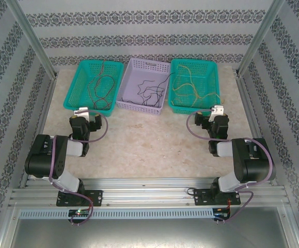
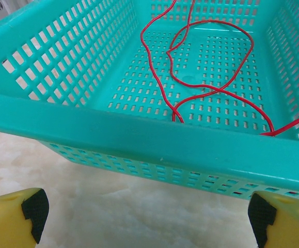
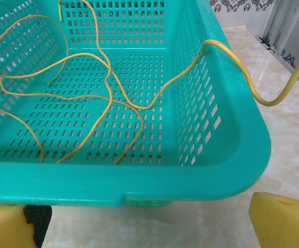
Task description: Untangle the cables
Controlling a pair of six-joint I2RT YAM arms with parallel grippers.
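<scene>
The left gripper [image 2: 144,219] and right gripper [image 3: 144,222] have their jaws spread wide and empty, just before the left teal plastic basket [image 2: 139,134] and right teal plastic basket [image 3: 139,181] at the marbled worktop's [image 1: 149,147] far edge. A thin red cable [image 2: 216,91] lies in the left one, a thin yellow cable [image 3: 226,47] in the right, and a thin dark cable [image 1: 152,94] in the lavender plastic basket [image 1: 139,107] between them.

The left arm [image 1: 51,157] and the right arm [image 1: 250,163] are built of glossy black rounded housings joined by pale grey tubular links. A thick purple cable [image 1: 51,170] loops along each arm. The left gripper [image 1: 82,111] and the right gripper [image 1: 218,109] look mostly black from above. Close up, their fingers [image 2: 7,222] are chunky yellow blocks faced with black pads [image 2: 34,212].
</scene>
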